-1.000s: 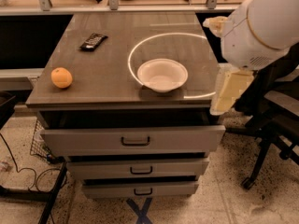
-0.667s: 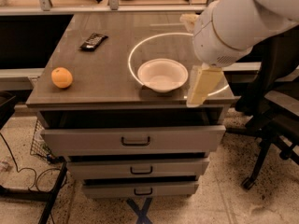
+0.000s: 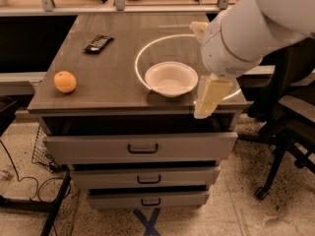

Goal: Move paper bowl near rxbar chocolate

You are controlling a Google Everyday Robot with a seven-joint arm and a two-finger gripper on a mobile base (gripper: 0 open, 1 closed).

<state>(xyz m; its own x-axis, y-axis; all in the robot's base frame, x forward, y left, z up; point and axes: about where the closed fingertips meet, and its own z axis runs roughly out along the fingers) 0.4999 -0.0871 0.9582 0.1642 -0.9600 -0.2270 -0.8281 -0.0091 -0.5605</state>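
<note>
The white paper bowl sits upright on the wooden cabinet top, right of centre and near the front edge. The rxbar chocolate, in a black wrapper, lies flat at the far left of the top, well apart from the bowl. My gripper hangs down from the big white arm just to the right of the bowl, at the top's front right edge, with nothing seen in it. The arm hides the right rear part of the top.
An orange fruit rests near the front left corner. A bright ring of reflected light circles the bowl. The cabinet has three drawers below. An office chair stands at the right; cables lie on the floor at the left.
My arm and gripper have moved left, from beyond the cabinet's right edge to just beside the bowl. The bowl, bar and orange have not moved.
</note>
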